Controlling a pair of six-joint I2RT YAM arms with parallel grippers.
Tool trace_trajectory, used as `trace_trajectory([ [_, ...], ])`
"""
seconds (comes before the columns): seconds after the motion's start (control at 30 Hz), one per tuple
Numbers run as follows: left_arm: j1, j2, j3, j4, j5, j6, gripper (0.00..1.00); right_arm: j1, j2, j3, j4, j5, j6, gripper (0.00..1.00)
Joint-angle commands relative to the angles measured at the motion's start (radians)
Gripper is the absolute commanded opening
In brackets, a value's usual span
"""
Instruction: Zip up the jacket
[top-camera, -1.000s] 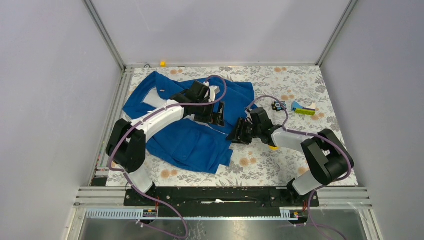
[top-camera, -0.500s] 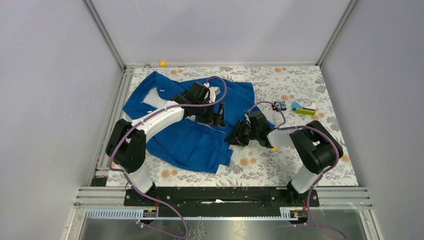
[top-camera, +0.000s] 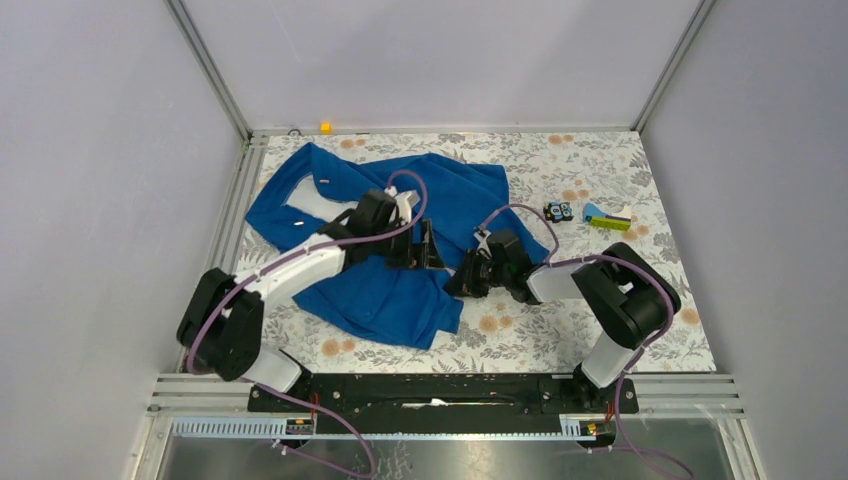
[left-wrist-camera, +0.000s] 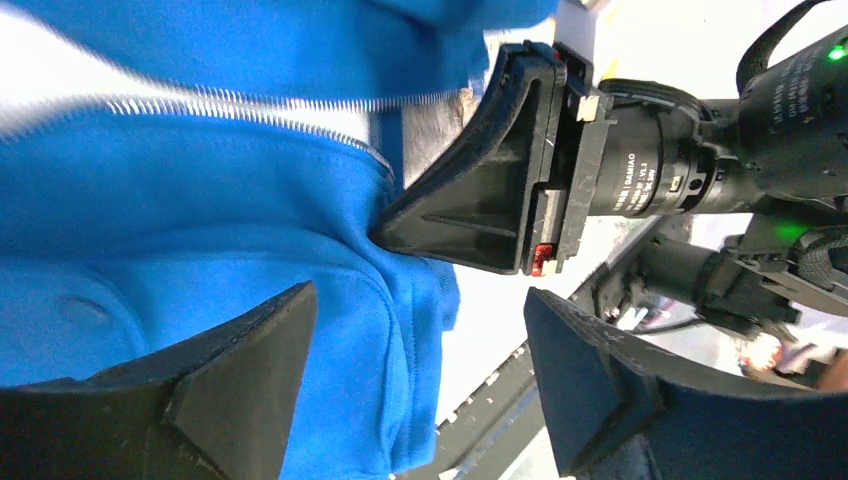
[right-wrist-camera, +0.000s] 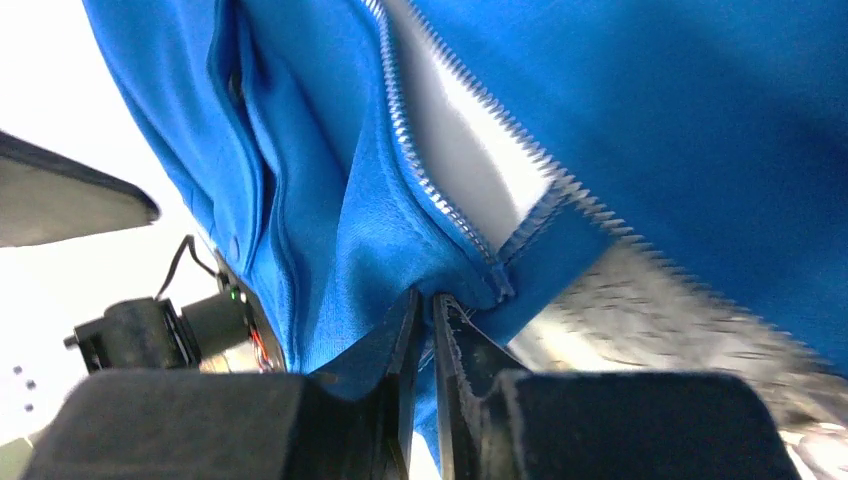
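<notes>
The royal-blue jacket (top-camera: 380, 230) lies spread on the left half of the floral table, white lining showing at the collar and along the open zipper (right-wrist-camera: 440, 190). My right gripper (top-camera: 460, 285) is shut on the jacket's bottom hem at the lower end of the zipper, the blue fabric (right-wrist-camera: 330, 240) pinched between its closed jaws (right-wrist-camera: 425, 320). My left gripper (top-camera: 425, 245) hovers open just above the jacket front, jaws wide apart, with blue cloth (left-wrist-camera: 200, 200) under one finger. The right gripper's black finger (left-wrist-camera: 480, 190) shows in the left wrist view.
A small black-and-blue item (top-camera: 558, 211) and a yellow-green and blue block (top-camera: 608, 219) lie at the right back of the table. A small yellow piece (top-camera: 325, 127) sits on the back rail. Metal frame rails run along the left side and the near edge.
My left arm has drawn back toward the near left, its gripper now lower on the jacket front. My right gripper has moved left onto the hem at the zipper's bottom end.
</notes>
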Motion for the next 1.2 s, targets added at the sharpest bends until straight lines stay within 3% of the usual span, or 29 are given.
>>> trace_trajectory([
  [0.0,-0.004,-0.112,-0.202,0.250,0.093,-0.219,0.77,0.091,0.001,-0.056,0.158,-0.040,-0.018,0.13],
  [0.13,-0.027,-0.080,-0.287,0.332,0.093,-0.289,0.63,0.093,0.018,-0.148,0.316,-0.034,0.019,0.09],
  [0.43,-0.067,0.076,-0.243,0.341,0.012,-0.264,0.58,0.093,-0.003,-0.183,0.409,-0.060,0.039,0.09],
  [0.53,-0.071,0.133,-0.240,0.319,-0.011,-0.254,0.50,0.091,-0.070,-0.181,0.311,-0.021,0.000,0.24],
  [0.67,-0.074,0.138,-0.314,0.359,-0.012,-0.269,0.39,0.090,-0.200,-0.143,0.035,0.114,-0.095,0.47],
  [0.73,-0.074,0.119,-0.357,0.409,0.000,-0.289,0.36,0.088,-0.253,-0.117,-0.093,0.176,-0.134,0.54],
  [0.83,-0.076,0.106,-0.392,0.457,0.016,-0.306,0.30,0.073,-0.304,-0.105,-0.132,0.204,-0.175,0.62],
  [1.07,-0.076,0.089,-0.447,0.519,0.026,-0.329,0.17,0.016,-0.261,-0.023,-0.165,0.118,-0.232,0.63],
  [1.17,-0.076,0.077,-0.471,0.538,0.027,-0.333,0.15,-0.017,-0.181,0.018,-0.159,0.015,-0.256,0.53],
])
